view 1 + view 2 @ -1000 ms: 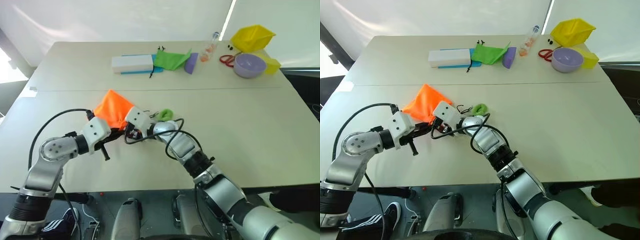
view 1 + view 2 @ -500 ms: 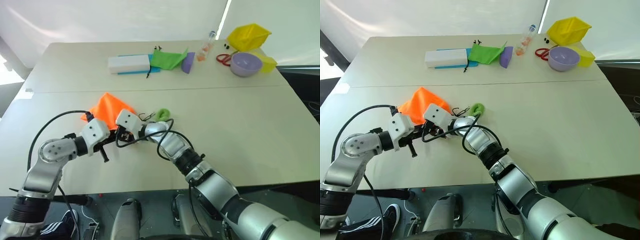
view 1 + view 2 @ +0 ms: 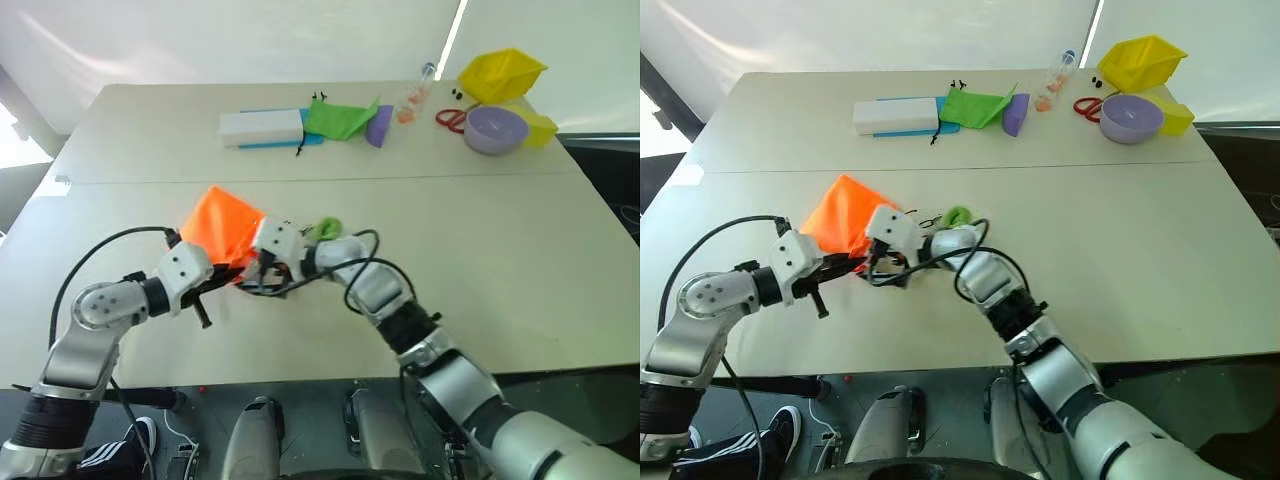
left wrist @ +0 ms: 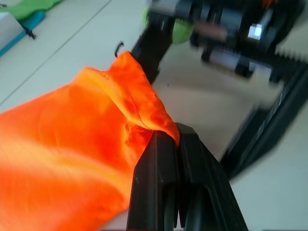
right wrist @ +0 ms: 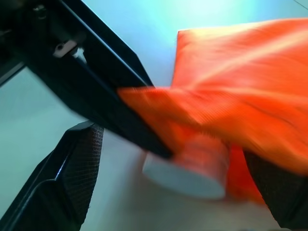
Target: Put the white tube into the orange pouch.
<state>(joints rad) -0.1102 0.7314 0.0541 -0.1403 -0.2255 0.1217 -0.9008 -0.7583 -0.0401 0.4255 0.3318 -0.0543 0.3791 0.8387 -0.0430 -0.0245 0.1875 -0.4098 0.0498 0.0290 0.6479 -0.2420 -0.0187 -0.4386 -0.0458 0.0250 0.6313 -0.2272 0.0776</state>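
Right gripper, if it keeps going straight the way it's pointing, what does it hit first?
Probably the white tube, lying just ahead of the open right gripper at the mouth of the orange pouch, whose edge the shut left gripper pinches. Depth is unclear.

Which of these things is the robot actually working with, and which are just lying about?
In use:
- orange pouch, its edge pinched in the shut left hand
- white tube, cap end poking out of the pouch mouth
- right hand, open at the pouch mouth

Lying about, far side of the table:
- white box
- green pouch
- clear bottle
- red scissors
- purple bowl
- yellow pouch
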